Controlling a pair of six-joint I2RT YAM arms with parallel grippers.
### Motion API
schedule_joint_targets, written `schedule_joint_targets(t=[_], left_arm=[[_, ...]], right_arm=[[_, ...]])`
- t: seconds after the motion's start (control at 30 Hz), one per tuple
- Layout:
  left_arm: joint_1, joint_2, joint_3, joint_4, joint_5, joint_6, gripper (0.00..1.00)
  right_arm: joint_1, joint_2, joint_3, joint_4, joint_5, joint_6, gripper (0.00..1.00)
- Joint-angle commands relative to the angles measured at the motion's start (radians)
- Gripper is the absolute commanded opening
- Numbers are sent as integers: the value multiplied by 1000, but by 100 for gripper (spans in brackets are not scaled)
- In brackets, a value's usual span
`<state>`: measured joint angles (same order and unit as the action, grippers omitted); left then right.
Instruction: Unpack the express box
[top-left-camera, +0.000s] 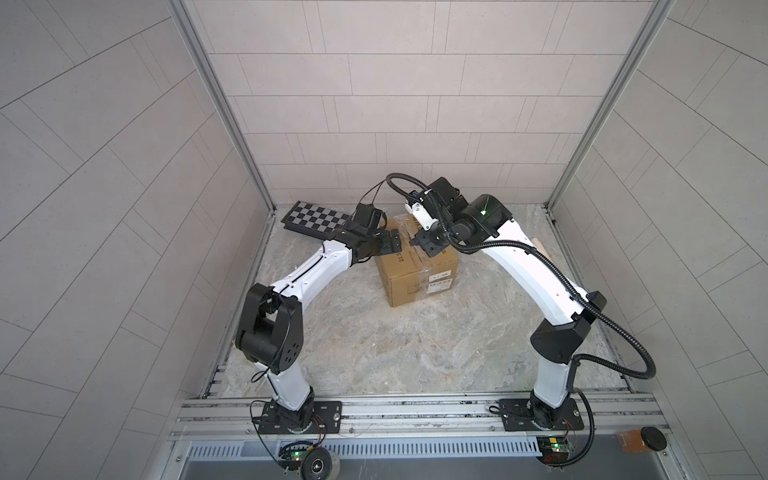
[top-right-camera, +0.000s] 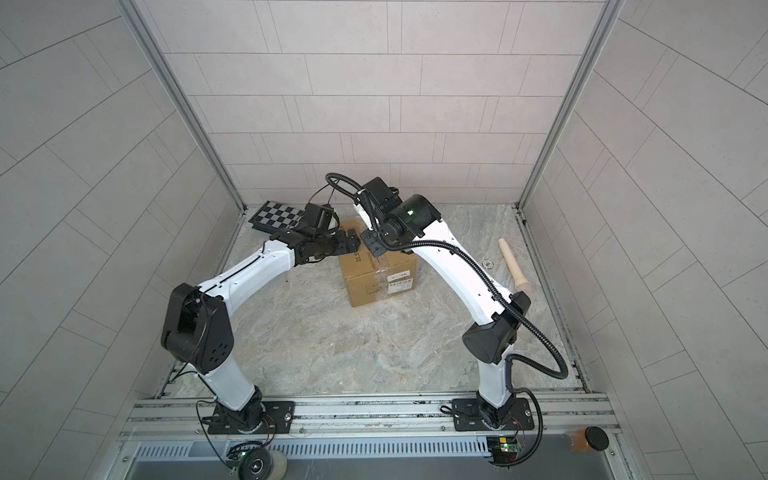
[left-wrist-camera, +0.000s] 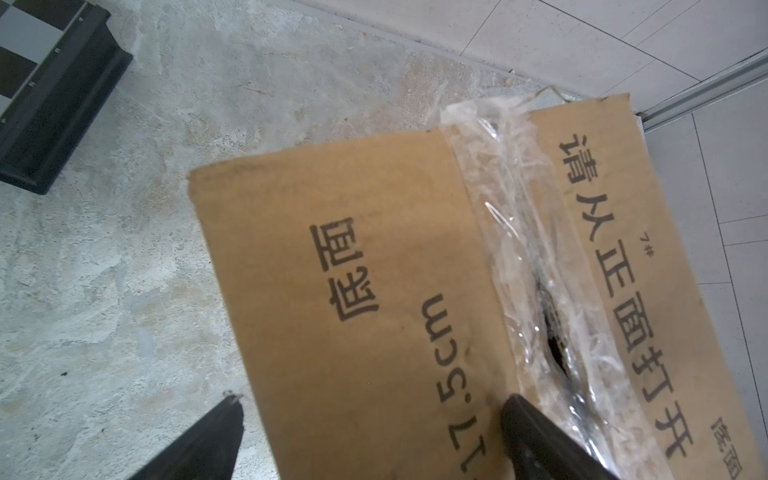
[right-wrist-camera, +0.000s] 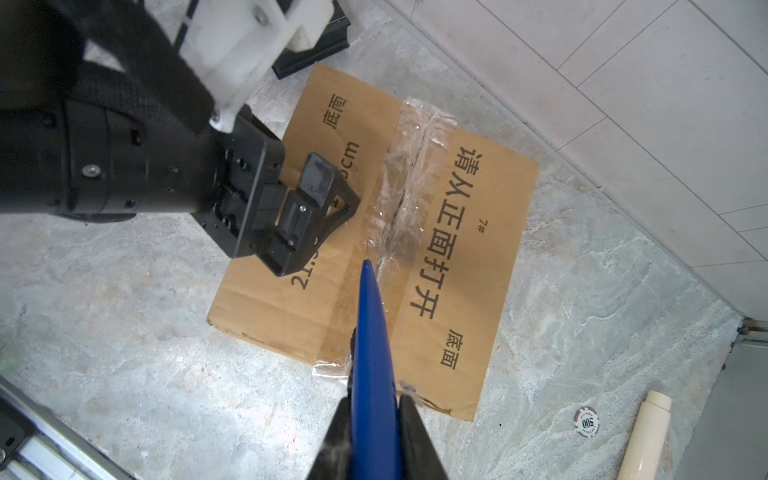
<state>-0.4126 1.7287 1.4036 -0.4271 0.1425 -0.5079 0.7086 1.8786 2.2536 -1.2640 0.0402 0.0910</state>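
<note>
The express box (top-left-camera: 419, 270) (top-right-camera: 380, 272), a brown carton with black print, stands at the back middle of the stone floor. Clear tape (left-wrist-camera: 511, 232) runs along its top seam, and a dark slit (left-wrist-camera: 555, 345) shows in it. My left gripper (top-left-camera: 390, 242) (left-wrist-camera: 372, 401) is open, its fingers spread over the left half of the box top; it also shows in the right wrist view (right-wrist-camera: 320, 216). My right gripper (top-left-camera: 430, 244) (right-wrist-camera: 376, 399) is shut on a blue pointed tool (right-wrist-camera: 372, 332), whose tip rests at the taped seam (right-wrist-camera: 399, 216).
A chequered board (top-left-camera: 316, 218) (top-right-camera: 277, 217) lies behind the box to the left, by the back wall. A cream rod (top-right-camera: 513, 266) (right-wrist-camera: 646, 436) and a poker chip (right-wrist-camera: 586, 422) lie to the right. Tiled walls close three sides.
</note>
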Motion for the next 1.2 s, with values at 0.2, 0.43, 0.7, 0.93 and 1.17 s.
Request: schedule_joint_targets(t=[0.2,0.43,0.7,0.93,1.17], left_arm=[[25,75,-43,-159,-98,12,100],[26,78,-47,-152,-87,7,100],[28,78,-46,-151,-80,7,100],[31,83,-45,-146,-68,5,100],[32,86,-46,-146,-63,5,100]], right_arm=[[6,47,41,-30,51,-17,0],[2,13,77,-22,137,-27,0],[-1,29,80,37,137,-30,0],[-2,56,101,63,109,-26,0],[-2,80,88,66,104,-28,0]])
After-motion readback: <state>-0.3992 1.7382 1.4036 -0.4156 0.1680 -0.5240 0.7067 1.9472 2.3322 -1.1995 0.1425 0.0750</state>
